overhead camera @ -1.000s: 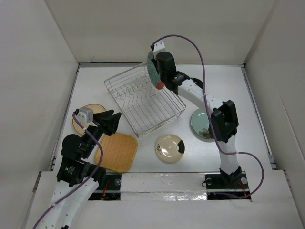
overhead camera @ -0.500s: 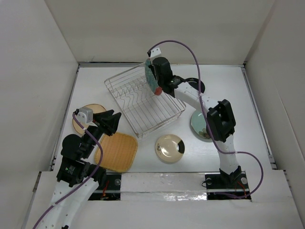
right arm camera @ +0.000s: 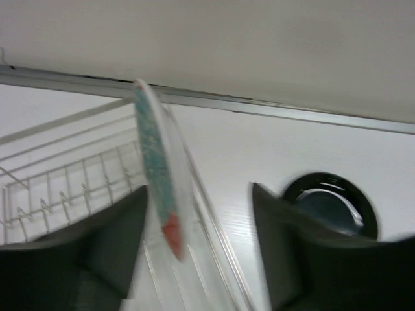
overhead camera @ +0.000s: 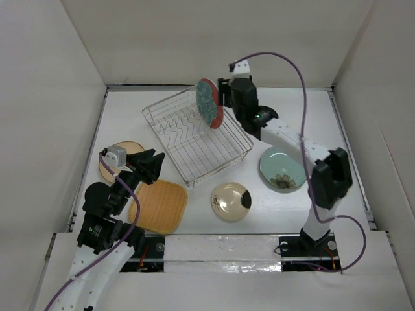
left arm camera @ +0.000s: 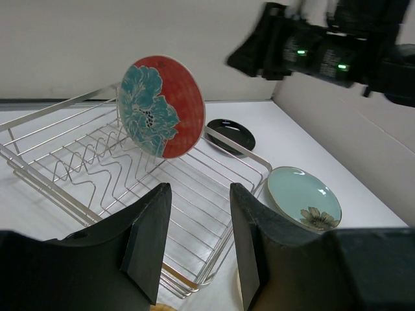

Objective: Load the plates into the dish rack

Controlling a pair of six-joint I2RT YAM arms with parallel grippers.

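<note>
The teal-and-red patterned plate (overhead camera: 209,103) stands upright on edge in the far part of the silver wire dish rack (overhead camera: 194,139); the left wrist view shows it free among the prongs (left arm camera: 159,107). My right gripper (overhead camera: 222,97) is open just right of it, and the plate's edge (right arm camera: 155,175) shows near my left finger. My left gripper (overhead camera: 152,166) is open and empty, above the near-left table beside the rack (left arm camera: 97,175). The orange woven plate (overhead camera: 159,206), cream plate (overhead camera: 231,200), pale green plate (overhead camera: 282,170) and tan wooden plate (overhead camera: 123,149) lie on the table.
The small black plate (right arm camera: 331,204) lies past the rack's right side, mostly hidden by my right arm in the top view; the left wrist view shows it (left arm camera: 230,135) too. White walls enclose the table on three sides.
My right gripper has let go of the teal-and-red plate, which now stands in the rack, and has drawn back to the right. The left arm has not moved.
</note>
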